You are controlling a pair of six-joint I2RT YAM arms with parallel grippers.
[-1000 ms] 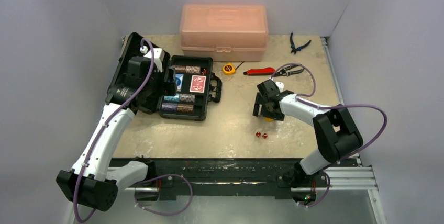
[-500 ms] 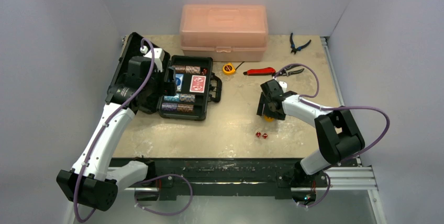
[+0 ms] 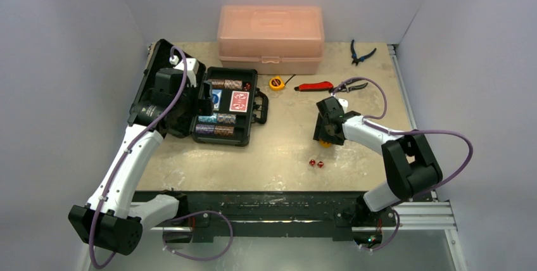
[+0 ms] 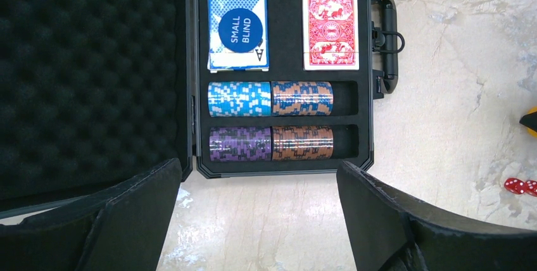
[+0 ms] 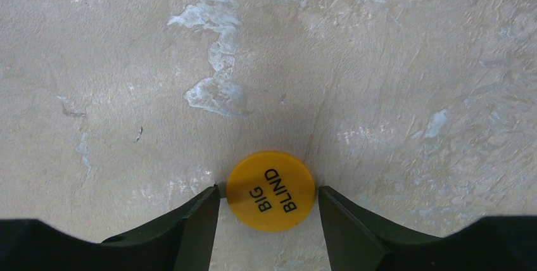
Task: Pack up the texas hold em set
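Right gripper (image 5: pixel 268 190) was sitting low over the table (image 5: pixel 380 62) with its fingers fairly narrow, one on each side of the yellow BIG BLIND disc (image 5: pixel 271 181). The disc lay flat at bottom center of the wrist view, and I couldn't really tell if they were squeezing it. In the top view, two red dice (image 3: pixel 316 163) sat just below that gripper, near the middle of the frame. Left gripper (image 4: pixel 259 171) was spread wide with nothing in it, hanging over the near edge of the black briefcase (image 4: pixel 365 94). The case lay open at center left, foam lid (image 4: pixel 88 75) flopped out to the left. Inside were a blue deck (image 4: pixel 221 2) with a SMALL BLIND disc (image 4: pixel 240 30) on top, a red deck (image 4: pixel 330 30) beside it, and chip stacks (image 4: pixel 270 99) in rows below. The pink box (image 3: pixel 270 37) was up at top center.
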